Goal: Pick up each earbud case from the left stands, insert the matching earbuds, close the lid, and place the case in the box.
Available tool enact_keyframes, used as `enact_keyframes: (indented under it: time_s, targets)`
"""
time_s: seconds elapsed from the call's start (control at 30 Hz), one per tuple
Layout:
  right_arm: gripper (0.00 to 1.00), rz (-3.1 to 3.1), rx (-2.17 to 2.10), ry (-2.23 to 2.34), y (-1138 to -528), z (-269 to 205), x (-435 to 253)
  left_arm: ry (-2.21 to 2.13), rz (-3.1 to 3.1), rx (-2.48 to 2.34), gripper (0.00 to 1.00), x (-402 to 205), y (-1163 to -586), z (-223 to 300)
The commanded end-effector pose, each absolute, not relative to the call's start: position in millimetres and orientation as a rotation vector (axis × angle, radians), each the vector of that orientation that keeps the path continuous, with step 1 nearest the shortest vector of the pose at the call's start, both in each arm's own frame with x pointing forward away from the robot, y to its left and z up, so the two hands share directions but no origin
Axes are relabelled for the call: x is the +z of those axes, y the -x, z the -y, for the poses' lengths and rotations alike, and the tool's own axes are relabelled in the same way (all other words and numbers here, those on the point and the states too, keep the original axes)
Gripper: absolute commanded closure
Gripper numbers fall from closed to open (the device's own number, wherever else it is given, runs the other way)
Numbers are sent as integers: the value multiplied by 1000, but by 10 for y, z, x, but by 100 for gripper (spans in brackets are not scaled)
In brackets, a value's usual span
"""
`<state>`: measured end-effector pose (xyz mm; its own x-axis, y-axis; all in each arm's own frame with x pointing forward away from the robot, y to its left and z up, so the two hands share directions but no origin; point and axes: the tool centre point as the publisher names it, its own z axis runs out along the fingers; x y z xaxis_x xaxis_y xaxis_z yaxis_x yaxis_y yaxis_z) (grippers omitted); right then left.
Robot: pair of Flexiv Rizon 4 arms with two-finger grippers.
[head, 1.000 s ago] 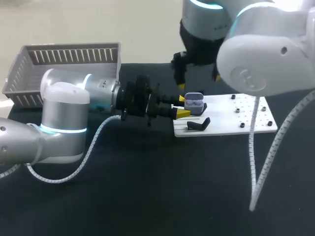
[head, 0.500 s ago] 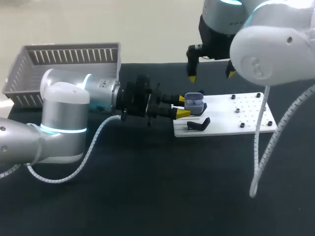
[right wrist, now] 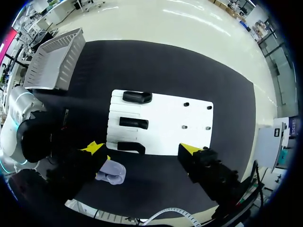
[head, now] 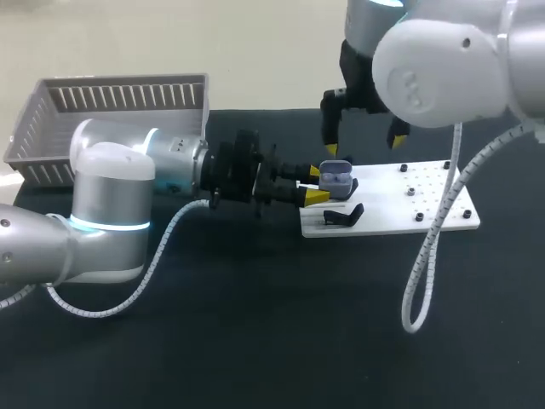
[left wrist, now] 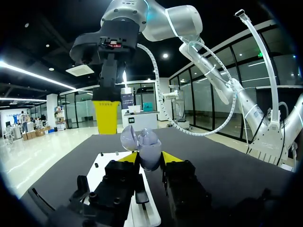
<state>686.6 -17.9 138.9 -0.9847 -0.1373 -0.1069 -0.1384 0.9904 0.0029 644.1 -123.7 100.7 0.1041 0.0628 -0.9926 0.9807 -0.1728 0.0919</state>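
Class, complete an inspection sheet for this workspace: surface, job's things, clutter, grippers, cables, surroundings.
Surface: black table carrying a white stand plate.
Job's things: open earbud case at the plate's left end; empty black stand beside it; grey basket at the far left.
Clutter: nothing seen.
Grippers: left gripper shut on the earbud case; right gripper open, empty, above the plate.
Cables: spiral cable hangs from the right arm across the plate.
Surroundings: nothing seen reaching over the table.

The setting is a robotics lab or test workshop. Two jointed industrial arms with glowing ring lights, the left arm (head: 111, 213) and the right arm (head: 443, 68), work over a black-covered table (head: 255, 341). It carries a white fixture plate (head: 426, 204) fitted with black stands (head: 342, 216) and screws, beside a grey slatted box (head: 111, 102).
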Motion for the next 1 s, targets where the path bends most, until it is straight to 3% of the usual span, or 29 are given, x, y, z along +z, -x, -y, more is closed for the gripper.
enact_keyframes:
  time_s: [0.03,0.5,1.0]
  targets:
    - [0,-3028,19,214,-6816,186,1357,-1429,-1101,-1219,100,1000,-6428,1235]
    - [0,-3034,22,258,-6573,159,1353,-1429,-1101,-1219,100,1000,-6428,1235]
    - [0,-2708,121,389,-6141,239,2246,-1429,-1101,-1219,100,1000,-6428,1235]
